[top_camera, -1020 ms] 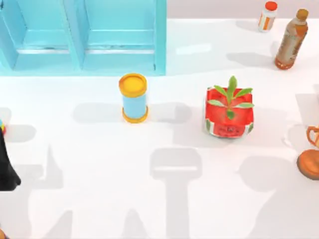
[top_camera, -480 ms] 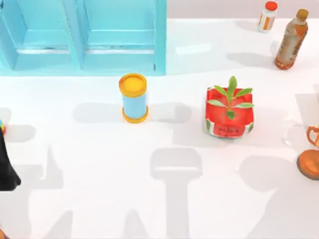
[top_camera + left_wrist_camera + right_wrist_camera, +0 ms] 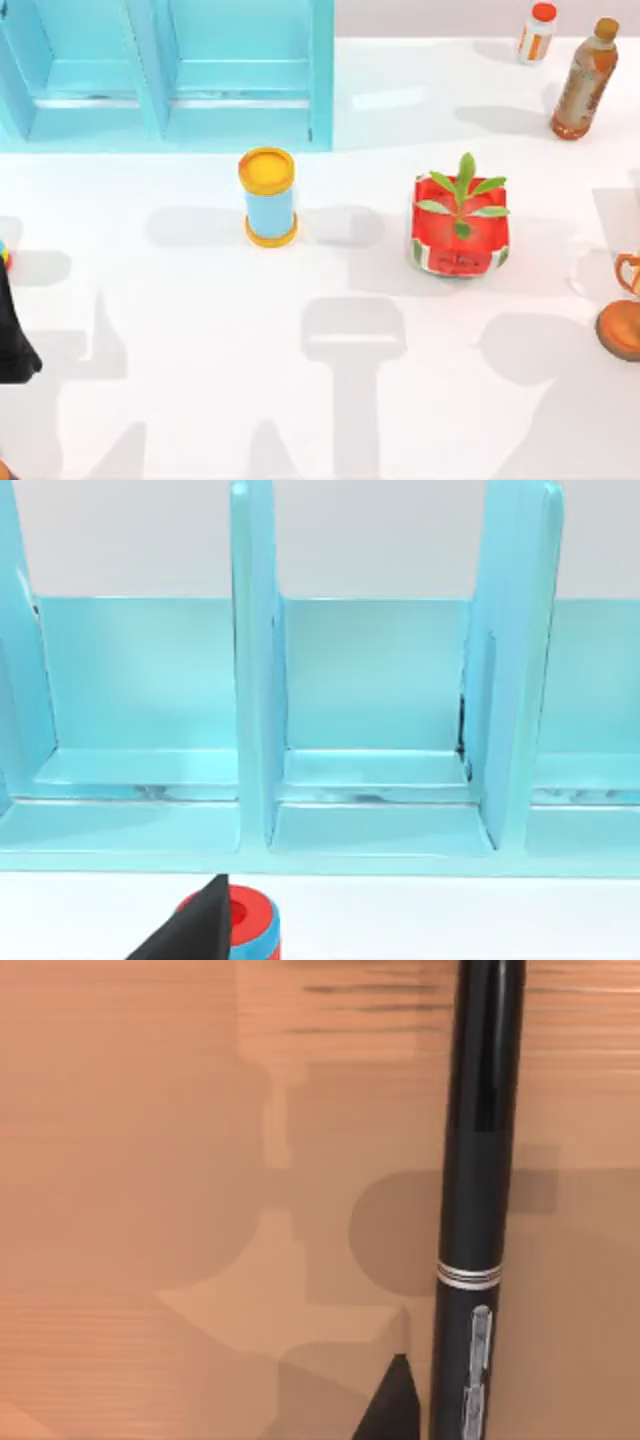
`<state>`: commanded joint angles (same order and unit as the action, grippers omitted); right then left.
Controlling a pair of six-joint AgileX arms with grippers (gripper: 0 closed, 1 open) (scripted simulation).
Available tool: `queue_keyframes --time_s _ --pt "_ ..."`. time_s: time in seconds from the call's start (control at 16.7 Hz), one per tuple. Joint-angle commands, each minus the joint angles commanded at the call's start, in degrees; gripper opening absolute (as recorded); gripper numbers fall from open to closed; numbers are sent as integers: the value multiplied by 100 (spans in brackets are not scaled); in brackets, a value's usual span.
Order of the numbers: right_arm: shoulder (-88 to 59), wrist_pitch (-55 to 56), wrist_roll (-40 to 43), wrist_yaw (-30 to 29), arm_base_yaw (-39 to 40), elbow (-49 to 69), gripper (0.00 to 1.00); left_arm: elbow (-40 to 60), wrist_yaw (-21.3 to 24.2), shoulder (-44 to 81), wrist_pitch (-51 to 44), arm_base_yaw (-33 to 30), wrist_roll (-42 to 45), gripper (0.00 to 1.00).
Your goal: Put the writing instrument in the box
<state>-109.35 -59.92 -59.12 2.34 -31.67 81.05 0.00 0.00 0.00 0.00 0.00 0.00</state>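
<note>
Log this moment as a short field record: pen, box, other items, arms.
pen: black marker pen lying on a tan brown surface, right wrist view
box: not identifiable
shelf: light blue shelf unit at table's far left
middle: blue can, red planter
far right: two bottles
left pincer: dark tip near a red-and-blue object

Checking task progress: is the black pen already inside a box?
Cannot tell. The right wrist view shows the black pen against a flat tan, cardboard-like surface, but no walls or rim that would confirm a box.
</note>
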Motion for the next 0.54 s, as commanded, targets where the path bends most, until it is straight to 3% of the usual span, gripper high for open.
queue_keyframes --time_s 0.18,0.54 --pt "0 0 0 0 0 0 98 0 0 0 0 0 0 100" --pt "0 0 0 0 0 0 100 0 0 0 0 0 0 100"
